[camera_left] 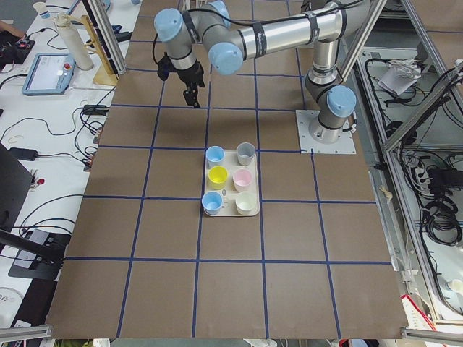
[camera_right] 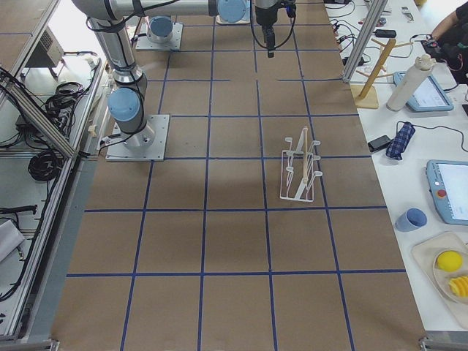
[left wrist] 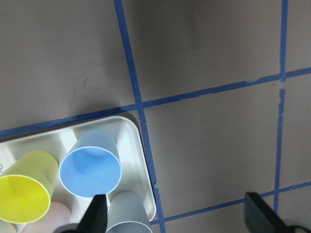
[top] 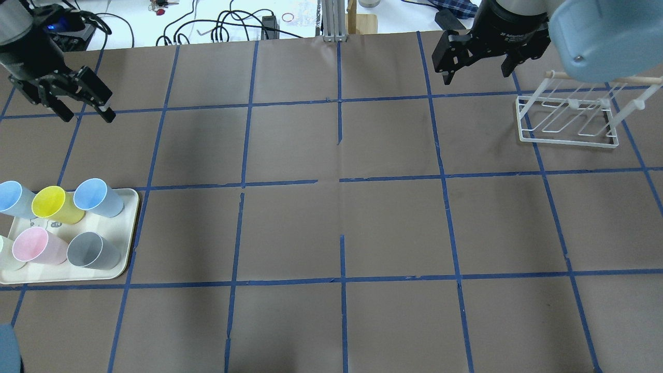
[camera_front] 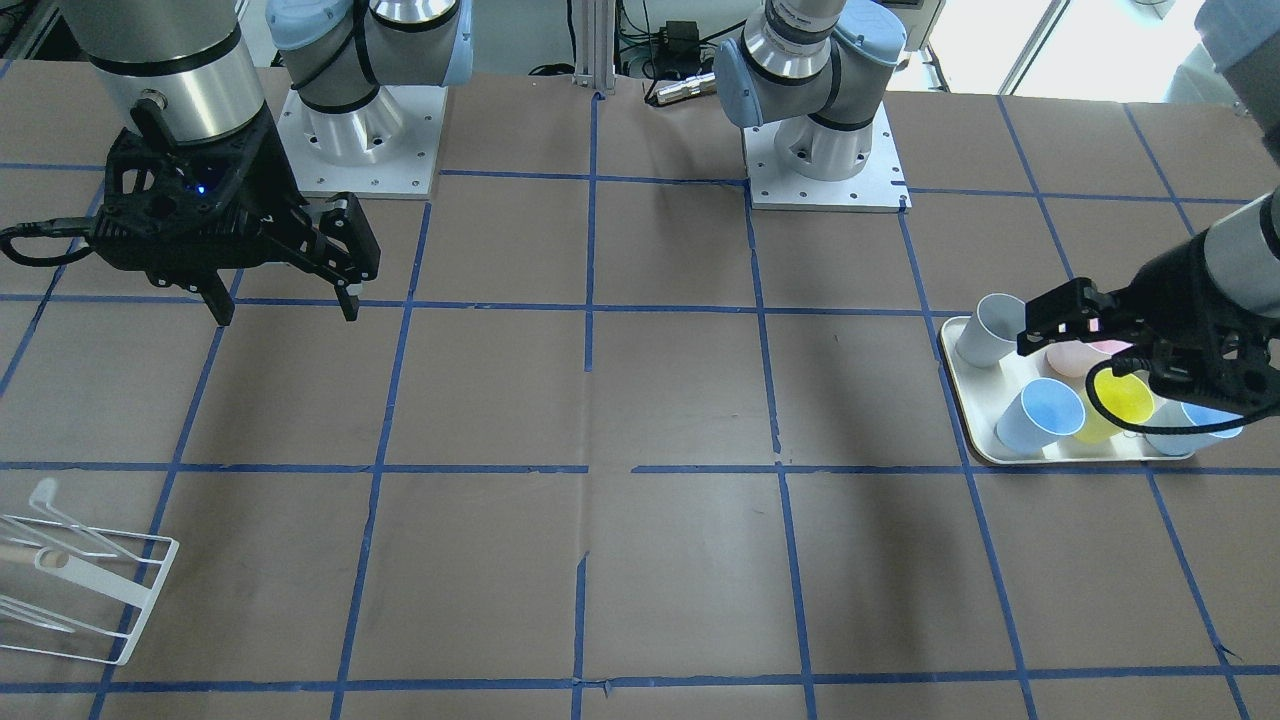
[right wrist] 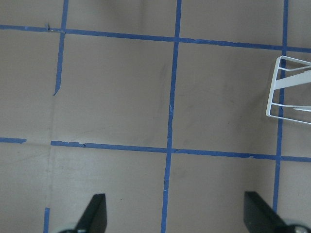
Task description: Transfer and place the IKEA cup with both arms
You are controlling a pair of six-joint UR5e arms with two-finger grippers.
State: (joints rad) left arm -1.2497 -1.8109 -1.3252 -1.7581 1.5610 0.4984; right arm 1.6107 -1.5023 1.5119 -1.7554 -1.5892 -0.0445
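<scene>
Two identical pale-blue cups stand on a white tray: one at its far right corner, the other at its far left. The first also shows in the left wrist view and the front view. My left gripper hangs open and empty beyond the tray, above the table. In the front view the left gripper overlaps the cups. My right gripper is open and empty, high at the far right; in the front view the right gripper is at the left.
The tray also holds a yellow cup, a pink cup, a grey cup and a pale cup at its left edge. A white wire rack stands at the far right, near the right gripper. Blue tape lines grid the brown table.
</scene>
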